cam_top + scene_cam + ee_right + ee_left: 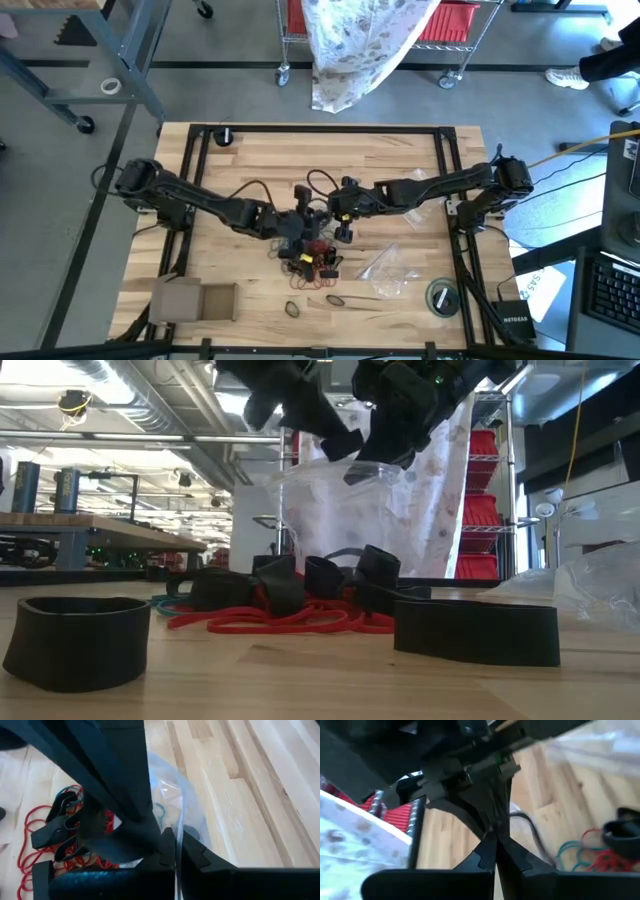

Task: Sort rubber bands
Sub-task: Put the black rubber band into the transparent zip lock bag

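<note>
Pale butcher-block wood makes up the table, the biggest thing I have in view, and both arms reach in to meet over its middle. From above, the two grippers are a dark tangle and I cannot separate their fingertips there.

Between them hangs a clear plastic bag, lifted off the wood. In the low view its top edge runs up into the dark gripper bodies and is cut off by them. My right gripper has its jaws pressed together on the bag's thin edge, and through the film I can make out a teal loop and a dark shape inside, though not clearly. My left gripper also has its jaws closed, tips meeting; what it pinches is hard to read from its own camera, since the other arm's dark parts fill most of that picture.

A second clear bag lies crumpled on the wood to the right of the pile, contents not discernible. A cardboard box sits at the near left, flaps open, interior hidden from me. A small round container rests near right.

Under the grippers sits the pile of rubber bands, red and teal thin loops mixed with wide black ones. Two stray black bands lie nearer, apart from the pile.
</note>
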